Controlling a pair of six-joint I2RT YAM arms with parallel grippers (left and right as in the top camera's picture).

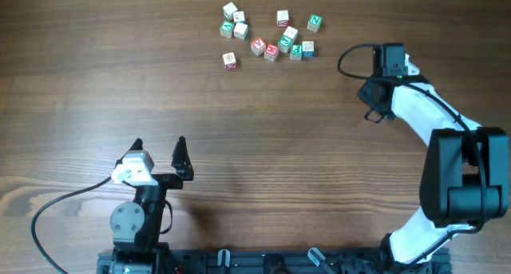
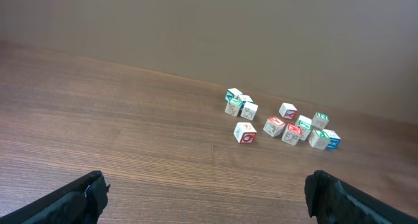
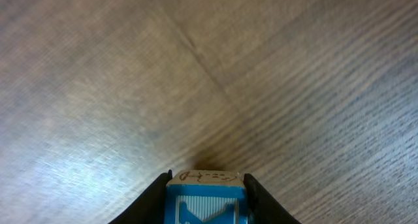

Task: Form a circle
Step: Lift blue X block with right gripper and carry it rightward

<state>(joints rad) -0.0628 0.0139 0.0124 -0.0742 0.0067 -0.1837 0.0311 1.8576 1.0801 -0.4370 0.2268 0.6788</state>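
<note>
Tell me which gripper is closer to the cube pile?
Right. The right gripper, holding a blue cube, is beside the pile; the left gripper sits far across the table.

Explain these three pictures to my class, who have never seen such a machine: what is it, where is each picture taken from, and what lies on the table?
Two robot arms stand at a wooden table. One picture looks down from above; the other two come from cameras on each arm's wrist. Small wooden letter cubes lie scattered at the far side. The left gripper is wide open and holds nothing. The right gripper has a blue-marked cube between its fingers.
</note>
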